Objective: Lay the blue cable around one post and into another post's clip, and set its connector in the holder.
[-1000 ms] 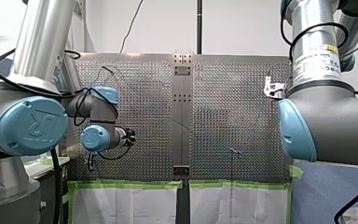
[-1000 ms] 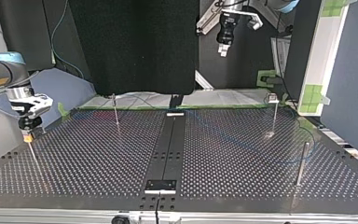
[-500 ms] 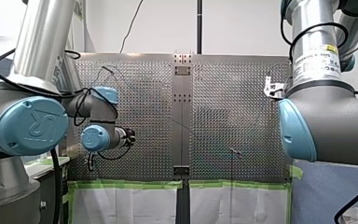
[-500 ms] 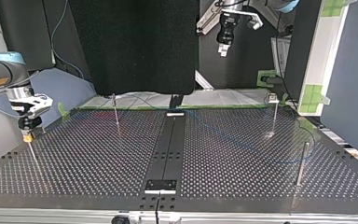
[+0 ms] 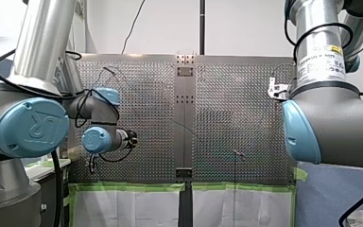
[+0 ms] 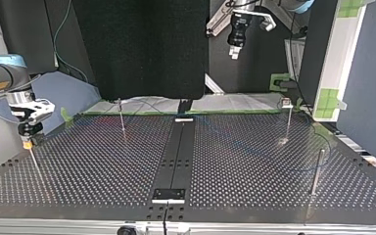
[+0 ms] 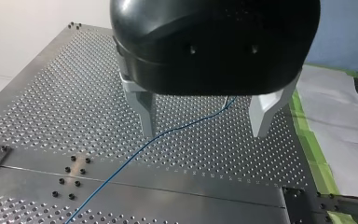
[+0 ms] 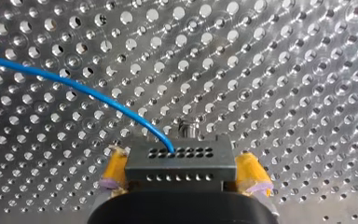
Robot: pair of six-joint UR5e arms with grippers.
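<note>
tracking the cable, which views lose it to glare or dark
Right wrist view: blue cable stands out despite glints off the table. Left wrist view: also plain. Top view: faint on the dark table. Front view: sheen nearly hides it.

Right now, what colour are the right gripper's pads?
Yellow, on the pads either side of the connector; the right wrist view shows it best.

Silver arm tubes (image 5: 45,38), grey joints (image 5: 340,123) capped light blue, black cables (image 5: 56,189), printed label (image 5: 322,59)
</note>
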